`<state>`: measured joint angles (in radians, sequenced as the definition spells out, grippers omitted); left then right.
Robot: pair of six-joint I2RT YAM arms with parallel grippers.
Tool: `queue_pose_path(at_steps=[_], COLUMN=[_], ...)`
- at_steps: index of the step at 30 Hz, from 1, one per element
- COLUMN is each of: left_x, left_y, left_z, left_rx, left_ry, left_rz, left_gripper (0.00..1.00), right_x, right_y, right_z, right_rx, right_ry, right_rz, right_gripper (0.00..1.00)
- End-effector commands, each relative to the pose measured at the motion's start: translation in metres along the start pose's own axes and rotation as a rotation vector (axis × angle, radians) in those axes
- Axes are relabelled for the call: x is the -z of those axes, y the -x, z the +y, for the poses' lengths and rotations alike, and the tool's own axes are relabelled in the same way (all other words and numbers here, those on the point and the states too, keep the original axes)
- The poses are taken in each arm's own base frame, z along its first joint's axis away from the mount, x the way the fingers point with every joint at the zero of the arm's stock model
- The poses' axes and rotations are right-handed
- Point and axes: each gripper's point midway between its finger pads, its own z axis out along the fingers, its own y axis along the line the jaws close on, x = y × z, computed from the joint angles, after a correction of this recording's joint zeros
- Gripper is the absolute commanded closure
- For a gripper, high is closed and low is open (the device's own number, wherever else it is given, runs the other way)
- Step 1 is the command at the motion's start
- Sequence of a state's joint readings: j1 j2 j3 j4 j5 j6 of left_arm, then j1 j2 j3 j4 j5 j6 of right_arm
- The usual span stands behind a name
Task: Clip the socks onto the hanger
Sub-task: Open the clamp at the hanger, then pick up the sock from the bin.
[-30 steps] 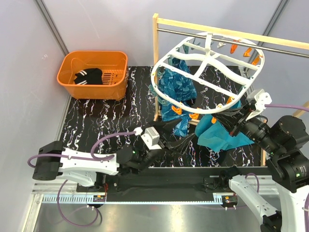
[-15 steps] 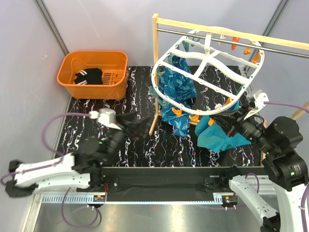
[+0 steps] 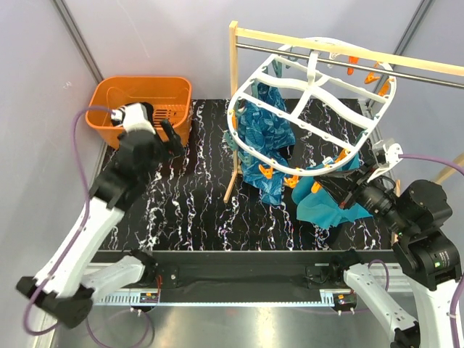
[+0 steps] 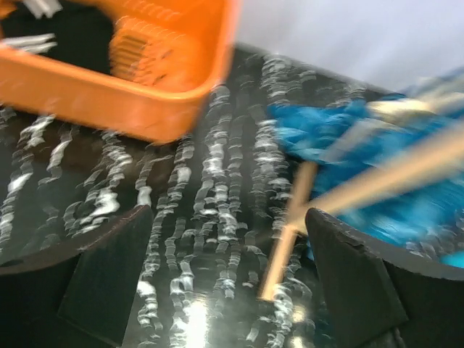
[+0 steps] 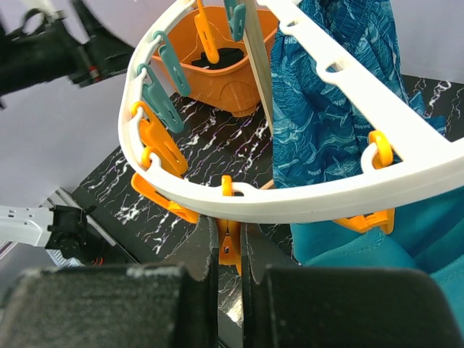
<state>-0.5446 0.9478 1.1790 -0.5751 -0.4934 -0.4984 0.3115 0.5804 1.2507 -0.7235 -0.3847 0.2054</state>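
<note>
1. Top external view: the hanger (image 3: 313,69) hangs tilted from the wooden rack (image 3: 233,58) over the table's (image 3: 196,210) far right side.
2. The left arm reaches to the far-left corner, with the left gripper (image 3: 168,139) spread wide and empty beside the orange basket's (image 3: 101,130) near wall.
3. The right gripper (image 5: 229,233) pinches an orange clip (image 5: 229,252) on the hanger's near rim.
4. The socks (image 4: 72,29) lie inside the basket.

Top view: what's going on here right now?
The right hand is shut on an orange clip at the near rim of the hanger, apparently holding it steady. The left hand is open and empty, out beside the orange basket, where the socks lie. It looks set to fetch one.
</note>
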Motion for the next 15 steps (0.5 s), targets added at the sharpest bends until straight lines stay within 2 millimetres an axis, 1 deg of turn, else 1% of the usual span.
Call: queue_pose_path(at_steps=[1,2,3,4,5,6,7,8,10,11,12,13,14,15], left_x=[-0.035,-0.047,-0.06,-0.062,-0.095,-0.106,-0.111,-0.147,-0.175,-0.186,-0.215,-0.225,-0.234,-0.253], left_y=[0.026,0.035,0.045,0.081,0.078,0.084,0.12,0.107,0.117,0.131,0.113,0.114,0.112,0.105], left_z=[0.02,0.023,0.046,0.043,0.059,0.069,0.078,0.093,0.117,0.118,0.131,0.146,0.155,0.164], left_rx=[0.057,0.087,0.128,0.175,0.185,0.197,0.218,0.21,0.224,0.248,0.268,0.327,0.36,0.389], left_ry=[0.001,-0.002,0.078,0.087,0.182,0.236,0.282,0.345,0.412,0.401,0.429,0.456,0.484,0.497], left_rz=[0.103,0.121,0.138,0.083,0.116,0.114,0.023,0.063,0.032,0.002,0.045,0.033,0.029,0.032], left_gripper=[0.03,0.02,0.01,0.01,0.01,0.01,0.01,0.01,0.01,0.01,0.01,0.02,0.02,0.02], right_x=[0.004,0.003,0.003,0.004,0.003,0.005,0.005,0.005,0.007,0.007,0.01,0.01,0.012,0.014], right_y=[-0.005,-0.006,-0.009,-0.009,-0.011,-0.01,-0.01,-0.01,-0.009,-0.008,-0.005,-0.005,-0.005,-0.002], right_z=[0.001,0.001,0.002,0.004,0.005,0.008,0.01,0.011,0.014,0.014,0.015,0.014,0.013,0.014], right_rx=[-0.035,-0.043,-0.051,-0.065,-0.072,-0.076,-0.082,-0.084,-0.082,-0.079,-0.069,-0.061,-0.054,-0.05], right_ry=[-0.004,-0.003,0.001,0.012,0.021,0.03,0.042,0.045,0.057,0.057,0.058,0.05,0.042,0.038], right_rz=[0.005,0.01,0.013,0.013,0.017,0.012,0.011,0.01,0.005,0.005,-0.003,0.005,0.004,0.002], right_gripper=[1.0,1.0,1.0,1.0,1.0,1.0,1.0,1.0,1.0,1.0,1.0,1.0,1.0,1.0])
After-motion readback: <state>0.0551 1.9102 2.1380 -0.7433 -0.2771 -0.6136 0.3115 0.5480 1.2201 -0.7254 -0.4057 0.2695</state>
